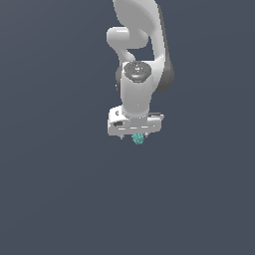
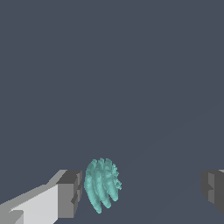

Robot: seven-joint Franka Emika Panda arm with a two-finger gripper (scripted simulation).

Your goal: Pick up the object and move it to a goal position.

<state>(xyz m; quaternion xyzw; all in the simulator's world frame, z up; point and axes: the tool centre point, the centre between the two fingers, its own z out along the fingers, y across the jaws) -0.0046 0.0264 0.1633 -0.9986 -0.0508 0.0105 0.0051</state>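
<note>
a: where's the lump rn?

b: the teal lump (image 1: 138, 139) sits right under the white pincer (image 1: 135, 135), at the arm's (image 1: 142, 60) low end, approx mid-frame in the exterior view. tiny vs the pincer's width.

a: is it gripped?

b: doesn't look so. in the wrist view the pincer (image 2: 142, 190) is spread wide apart. the lump (image 2: 102, 184) is just beside one grey fingertip (image 2: 70, 194), w/ maybe a sliver of gap, can't tell if they touch. the other fingertip (image 2: 213, 189) is well apart from it, at the frame edge.

a: lump on the worktop?

b: can't tell. the worktop (image 1: 50, 189) is flat dark grey-blue all round, no shadow to judge by. the lump's ribbed, bumpy and roundish.
</note>
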